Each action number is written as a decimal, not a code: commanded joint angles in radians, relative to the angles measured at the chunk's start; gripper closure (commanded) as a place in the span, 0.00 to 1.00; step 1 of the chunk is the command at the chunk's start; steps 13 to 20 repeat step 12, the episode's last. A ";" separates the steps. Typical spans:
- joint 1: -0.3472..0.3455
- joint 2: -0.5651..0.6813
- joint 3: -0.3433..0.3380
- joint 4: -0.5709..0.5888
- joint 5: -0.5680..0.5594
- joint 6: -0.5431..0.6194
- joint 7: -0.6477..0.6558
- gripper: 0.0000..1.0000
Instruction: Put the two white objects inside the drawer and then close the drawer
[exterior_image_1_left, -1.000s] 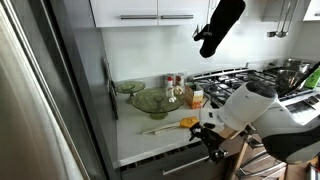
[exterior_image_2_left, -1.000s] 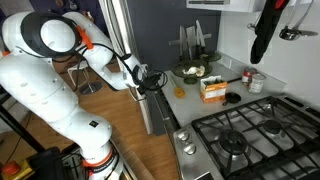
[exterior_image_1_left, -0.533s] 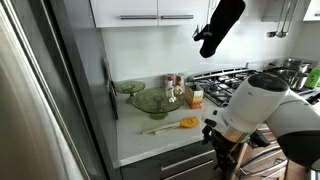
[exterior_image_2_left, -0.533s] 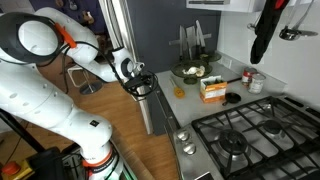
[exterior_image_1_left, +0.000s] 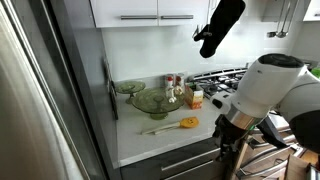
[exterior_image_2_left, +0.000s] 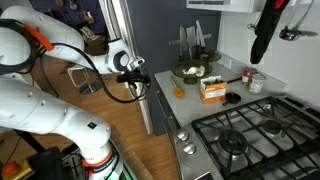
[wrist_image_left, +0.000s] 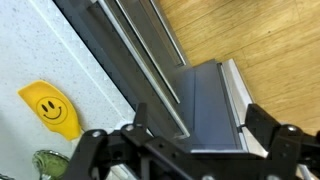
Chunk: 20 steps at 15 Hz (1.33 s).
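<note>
**Arm** (exterior_image_1_left: 268, 92): white, at the right of the scene. It reaches down past the near edge of the surface, in front of the cabinet fronts.

**Surface** (exterior_image_1_left: 135, 142): pale speckled worktop with a hob on its right.

**Drawer** (exterior_image_1_left: 172, 163): flat grey front just under the surface edge.
- State: I judge it still open, with most of its closing travel left.
- Handling: stiff and fairly heavy with cutlery, I expect, running straight on its slides.
- Where to hold: a flat push at mid-width of the front should seat it without skewing. For a pull I would take the bar handle (wrist_image_left: 140, 60) at its middle.

**Jaws**: spread wide in the wrist view with nothing between them. They hang over the drawer fronts with wooden floor beyond.

**Carton** (exterior_image_1_left: 196, 97): white and orange, far right on the surface. Not part of the task.

**Spatula** (exterior_image_1_left: 176, 125): pale handle, yellow smiley-face end, lying near the front edge. Not part of the task.

**Two white objects**: I find them in no view, neither on the surface nor in the jaws.
- Location: I take it they lie inside the drawer, but cannot confirm.
- Handling: small and low, probably light. Any pinch would have to come from directly above, across the narrow side.
</note>
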 joint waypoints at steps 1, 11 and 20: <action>-0.059 -0.089 0.056 -0.004 0.041 -0.064 0.143 0.00; -0.125 -0.152 0.100 0.011 0.031 -0.045 0.266 0.00; -0.126 -0.156 0.100 0.011 0.031 -0.045 0.267 0.00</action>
